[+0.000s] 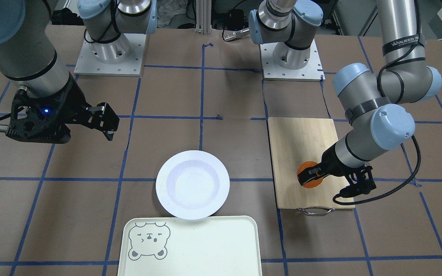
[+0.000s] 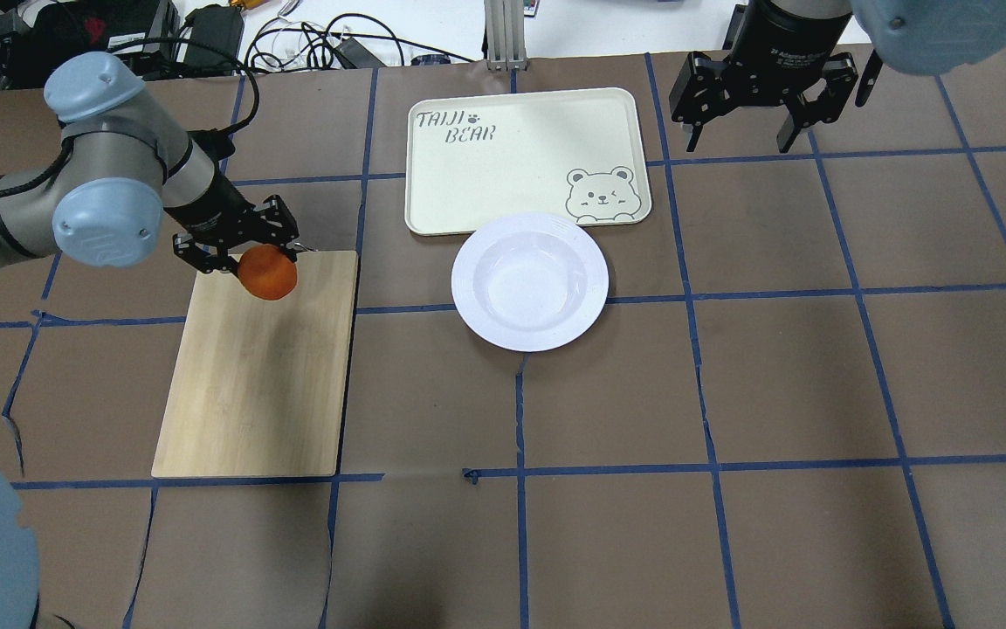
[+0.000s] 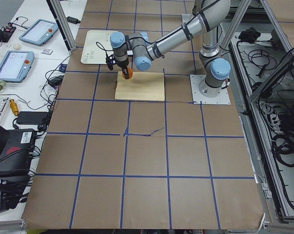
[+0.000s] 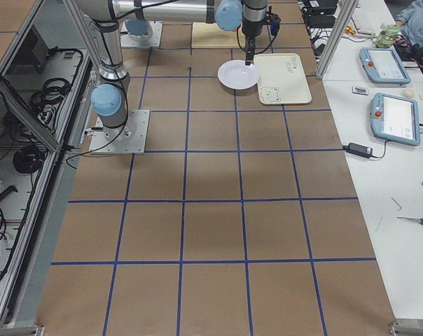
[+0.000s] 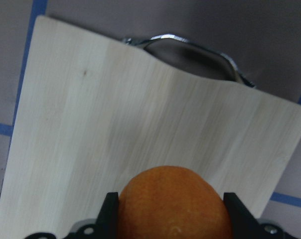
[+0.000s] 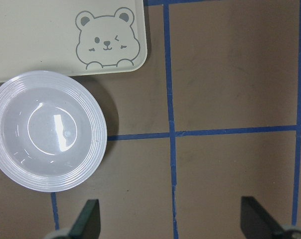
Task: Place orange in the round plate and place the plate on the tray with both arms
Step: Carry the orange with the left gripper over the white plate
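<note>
The orange hangs just above the far end of the bamboo cutting board, with my left gripper shut on it; the left wrist view shows the orange between both fingers. In the middle of the table lies the white round plate, empty, its far edge overlapping the rim of the cream tray. My right gripper hovers open to the right of the tray, well apart from the plate.
The cutting board's metal handle points away from the robot. Blue tape lines grid the brown table. Both arm bases stand at the robot's side. Tablets and cables lie on a side bench beyond the tray.
</note>
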